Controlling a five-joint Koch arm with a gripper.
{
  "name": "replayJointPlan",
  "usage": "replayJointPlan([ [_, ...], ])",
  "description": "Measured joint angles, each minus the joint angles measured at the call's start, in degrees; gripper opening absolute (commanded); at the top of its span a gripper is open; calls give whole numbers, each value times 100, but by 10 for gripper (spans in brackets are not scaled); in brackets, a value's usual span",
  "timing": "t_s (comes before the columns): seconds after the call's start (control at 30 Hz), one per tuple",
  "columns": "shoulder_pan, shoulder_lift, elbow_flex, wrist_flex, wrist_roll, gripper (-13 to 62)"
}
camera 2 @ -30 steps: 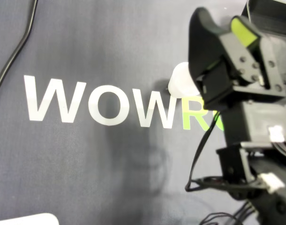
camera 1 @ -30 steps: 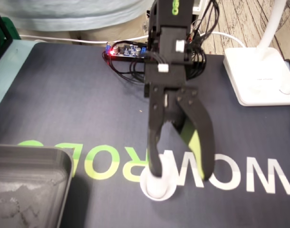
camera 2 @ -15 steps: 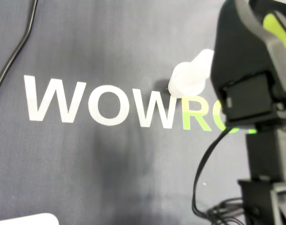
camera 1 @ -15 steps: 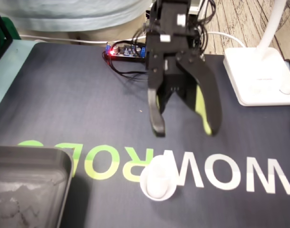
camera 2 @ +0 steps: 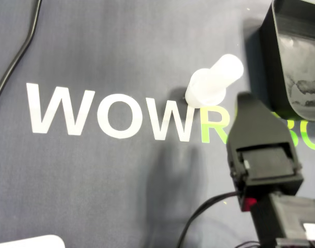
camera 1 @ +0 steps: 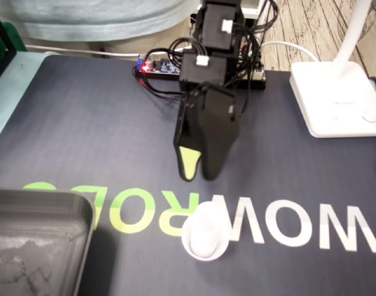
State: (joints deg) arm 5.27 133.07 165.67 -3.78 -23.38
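Note:
A small white plastic piece, a round base with a stubby cylinder on top, stands on the dark mat over the printed white and green letters; the overhead view shows the white piece too. My gripper hangs above the mat just behind the piece, apart from it, turned sideways. Its black jaw overlaps the green-lined jaw, so the gap between them is hidden. From overhead, only one black jaw of the gripper shows, right of and below the piece. Nothing is between the fingertips.
A grey metal tray sits at the mat's front left, and the tray is at the top right from overhead. A white lamp base stands at the right. A circuit board with wires lies behind the arm. A black cable runs along the overhead view's left.
The gripper stood part open around the white piece, then lifted and drew back from it. Its wrist has now turned so the jaws overlap. The piece stays standing on the mat.

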Motion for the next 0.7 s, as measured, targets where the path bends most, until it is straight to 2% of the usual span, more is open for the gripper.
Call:
replayJointPlan([
  [0.3,26,0,773,360,492,253],
  [0.7,-35,0,958,369,879,322],
])
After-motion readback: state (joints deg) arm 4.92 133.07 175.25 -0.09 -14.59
